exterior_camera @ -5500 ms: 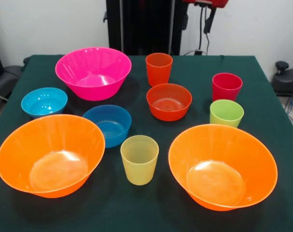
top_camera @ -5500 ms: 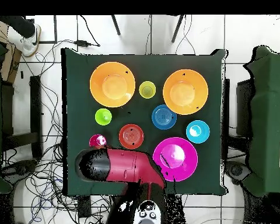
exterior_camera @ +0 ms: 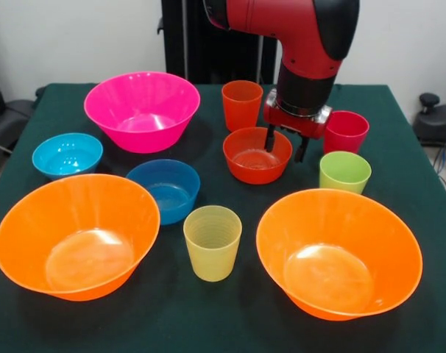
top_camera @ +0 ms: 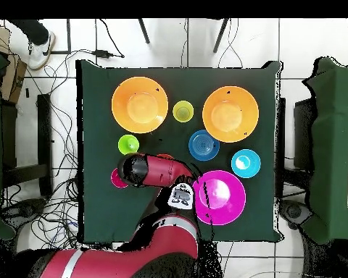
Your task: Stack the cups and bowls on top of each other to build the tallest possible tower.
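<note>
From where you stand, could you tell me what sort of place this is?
Probably a robotics lab: a red arm on a pedestal at a green-clothed table, loose cables across the tiled floor, and plastic bowls set out as test objects.

The front view looks across the green table (exterior_camera: 400, 110) from its near edge, close and slightly downward, facing the robot. The overhead view looks straight down from higher up, taking in the whole table (top_camera: 97, 210) and surrounding floor; both share the tabletop, turned half round.
</note>
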### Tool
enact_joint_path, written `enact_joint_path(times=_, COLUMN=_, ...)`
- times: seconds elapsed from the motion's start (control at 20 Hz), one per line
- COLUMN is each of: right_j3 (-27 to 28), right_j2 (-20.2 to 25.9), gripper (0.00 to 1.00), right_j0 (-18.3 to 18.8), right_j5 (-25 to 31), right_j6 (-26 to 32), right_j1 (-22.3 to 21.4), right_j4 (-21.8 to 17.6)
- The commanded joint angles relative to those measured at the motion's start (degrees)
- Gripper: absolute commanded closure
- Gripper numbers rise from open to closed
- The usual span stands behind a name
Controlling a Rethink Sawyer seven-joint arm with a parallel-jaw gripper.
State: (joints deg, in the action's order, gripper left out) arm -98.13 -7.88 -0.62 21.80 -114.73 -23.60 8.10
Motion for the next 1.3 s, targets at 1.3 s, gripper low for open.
enact_joint_path(times=1.3, right_j3=5.41, right_j2=4.42, gripper=0.00, right_j0=0.66, right_j5=-7.33, right_j6=-6.62, right_j1=4.62, right_j4=-0.08)
